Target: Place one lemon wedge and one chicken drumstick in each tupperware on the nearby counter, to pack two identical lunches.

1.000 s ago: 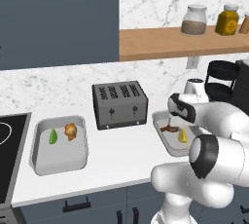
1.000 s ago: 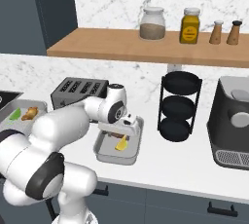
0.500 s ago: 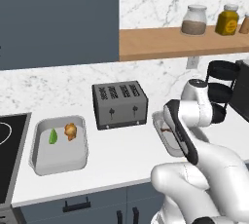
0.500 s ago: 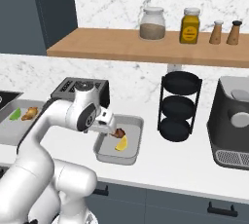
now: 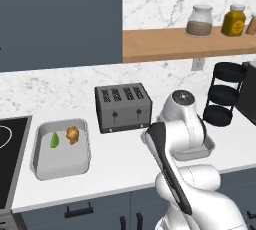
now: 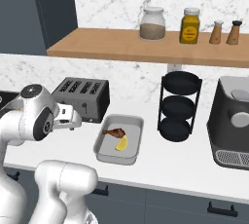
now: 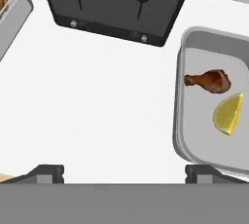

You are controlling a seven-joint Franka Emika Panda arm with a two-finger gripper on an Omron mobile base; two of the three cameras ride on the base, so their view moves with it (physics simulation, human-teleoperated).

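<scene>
You are looking at a white kitchen counter [image 6: 160, 162] with a dark four-slot toaster [image 5: 123, 107] at the back. The gripper [image 7: 124, 172] hovers over bare counter in front of the toaster, its two dark fingertips [image 7: 46, 173] spread wide apart and holding nothing.

In the right base view, a light-grey tupperware [image 6: 127, 121] sits just to the right of the toaster. Inside it lie a dark reddish-brown chicken drumstick [image 6: 115, 132] and, just beside it towards the front, a yellow lemon wedge [image 6: 121, 143].

In the left base view, a second tupperware [image 5: 60, 166] sits left of the toaster, beside a black cooktop [image 5: 10, 159]. It holds a green lemon wedge [image 5: 54, 140] and, beside that, a golden orange-brown chicken drumstick [image 5: 73, 134].

A black three-tier rack [image 6: 178, 106] stands to the right of the first tray. A wooden shelf [image 6: 146, 47] above carries jars.
</scene>
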